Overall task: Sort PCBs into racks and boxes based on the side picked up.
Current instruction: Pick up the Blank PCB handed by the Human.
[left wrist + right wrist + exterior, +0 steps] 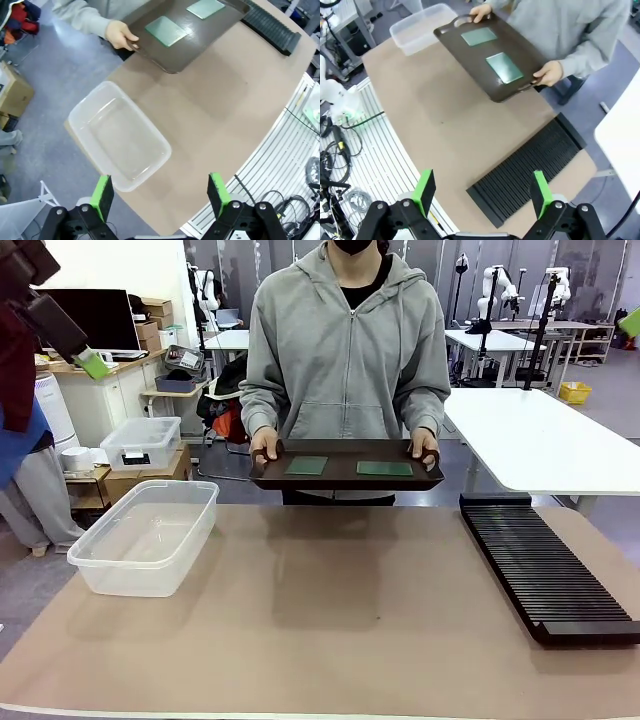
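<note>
A person in a grey hoodie holds a dark brown tray (345, 478) by both handles above the table's far edge. Two green PCBs lie flat on it: one toward the picture's left (306, 466) (166, 30) (478, 36), one toward the right (385, 469) (205, 7) (504, 67). The clear box (145, 537) (119, 135) (420, 27) stands empty at the table's left. The black slotted rack (545, 570) (270, 26) (527, 170) lies along the right side. My left gripper (161, 195) hangs open high above the box. My right gripper (482, 192) hangs open high above the rack's near end.
The tan tabletop (330, 610) is bare between box and rack. White tables (545, 435) stand behind at right, and a small lidded box (140, 443) sits on a stand at left. A white ribbed surface with cables (285, 170) (375, 165) runs along the table's near side.
</note>
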`<state>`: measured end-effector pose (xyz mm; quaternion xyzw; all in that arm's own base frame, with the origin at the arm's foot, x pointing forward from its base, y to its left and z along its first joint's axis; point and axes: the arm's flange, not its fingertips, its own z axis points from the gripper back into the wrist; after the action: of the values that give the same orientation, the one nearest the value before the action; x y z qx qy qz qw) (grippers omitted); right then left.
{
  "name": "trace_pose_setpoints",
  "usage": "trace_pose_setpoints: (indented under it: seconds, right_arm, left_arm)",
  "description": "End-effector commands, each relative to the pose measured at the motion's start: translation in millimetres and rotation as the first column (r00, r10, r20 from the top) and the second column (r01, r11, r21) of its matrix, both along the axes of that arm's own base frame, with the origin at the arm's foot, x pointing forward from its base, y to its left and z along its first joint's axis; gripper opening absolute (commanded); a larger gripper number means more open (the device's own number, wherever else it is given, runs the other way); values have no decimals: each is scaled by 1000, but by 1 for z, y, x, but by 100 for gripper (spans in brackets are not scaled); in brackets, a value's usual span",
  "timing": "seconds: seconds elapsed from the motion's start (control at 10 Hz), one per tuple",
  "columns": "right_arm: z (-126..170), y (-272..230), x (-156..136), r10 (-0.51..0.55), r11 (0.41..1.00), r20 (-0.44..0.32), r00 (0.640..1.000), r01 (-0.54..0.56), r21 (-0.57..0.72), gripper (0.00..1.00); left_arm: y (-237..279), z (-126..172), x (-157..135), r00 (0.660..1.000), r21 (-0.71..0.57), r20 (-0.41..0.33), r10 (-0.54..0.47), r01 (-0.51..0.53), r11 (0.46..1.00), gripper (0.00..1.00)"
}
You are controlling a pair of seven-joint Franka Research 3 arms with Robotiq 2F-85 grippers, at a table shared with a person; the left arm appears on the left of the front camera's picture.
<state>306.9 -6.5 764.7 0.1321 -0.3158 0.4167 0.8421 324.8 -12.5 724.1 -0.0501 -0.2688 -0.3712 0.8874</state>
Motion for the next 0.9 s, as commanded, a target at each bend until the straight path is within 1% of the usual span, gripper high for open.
trace_pose_setpoints:
  seconds: [0.0,0.2,0.3,0.8]
  right_arm:
    - [10,-11,0,-33,999,16,999,33,-39,100]
    - [22,-17,-4,-72,997,76,995,73,-13,100]
    - [14,-12,-5,-33,999,34,999,34,-18,100]
    - [14,-12,-5,-33,999,34,999,34,-18,100]
  left_arm:
    - [-2,0,-3,998,58,33,58,-60,997,100]
    - [-1,9,-6,992,53,120,30,-36,998,100]
    - [2,8,-2,999,38,50,20,-22,999,100]
    - [2,8,-2,999,38,50,20,-22,999,100]
